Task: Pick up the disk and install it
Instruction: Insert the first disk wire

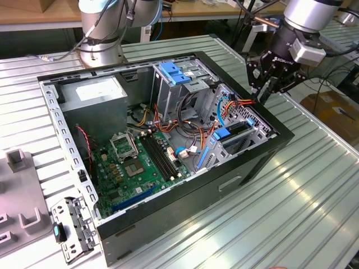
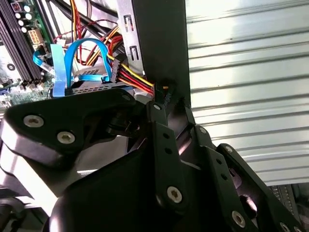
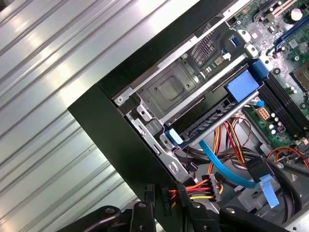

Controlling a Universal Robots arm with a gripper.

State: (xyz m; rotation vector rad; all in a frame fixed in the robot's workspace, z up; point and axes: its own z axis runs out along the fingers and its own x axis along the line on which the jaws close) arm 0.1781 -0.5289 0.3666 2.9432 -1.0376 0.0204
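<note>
On the ribbed table (image 1: 314,190) lay the open case (image 1: 168,224), its board (image 1: 140,162) bare to view. At the case's corner on the exterior view's right, the metal cage (image 1: 259,128) held the disk (image 3: 212,115), seated in its bay with blue rails along its sides. My gripper (image 1: 261,100) hung over the case wall just beside that cage. My fingers (image 2: 161,130) were close together, but not yet closed on a small black plug (image 3: 166,197) on red, yellow and black wires.
</note>
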